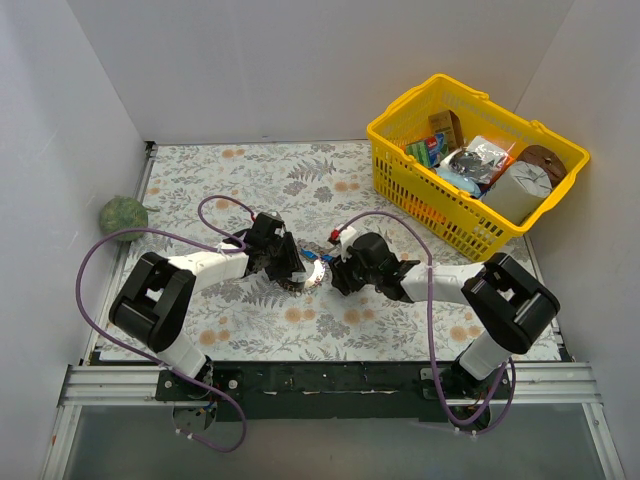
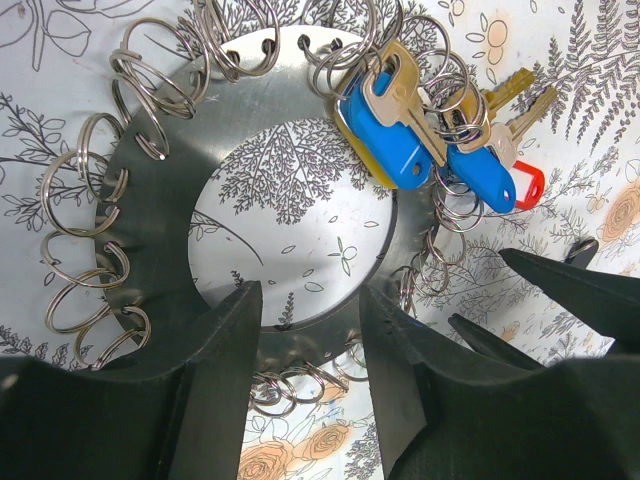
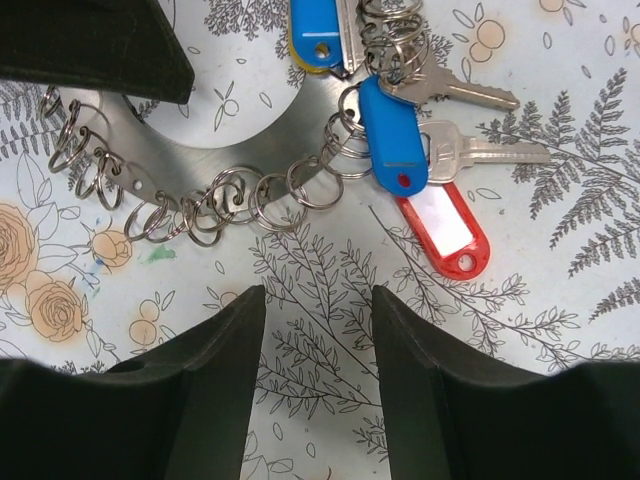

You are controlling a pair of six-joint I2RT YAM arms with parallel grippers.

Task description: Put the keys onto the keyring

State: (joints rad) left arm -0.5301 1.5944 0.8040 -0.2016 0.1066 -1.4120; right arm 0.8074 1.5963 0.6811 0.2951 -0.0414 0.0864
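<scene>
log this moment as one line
left jaws open astride keyring | right jaws open, short of keys | keys bunched at keyring rim

The work surface is covered by a floral-print tablecloth [image 1: 300, 170]. A yellow plastic basket [image 1: 415, 195] stands at the far right corner and holds assorted items, including a white roll [image 1: 527, 186]. A green, rounded object [image 1: 122, 216] rests against the left wall.
</scene>
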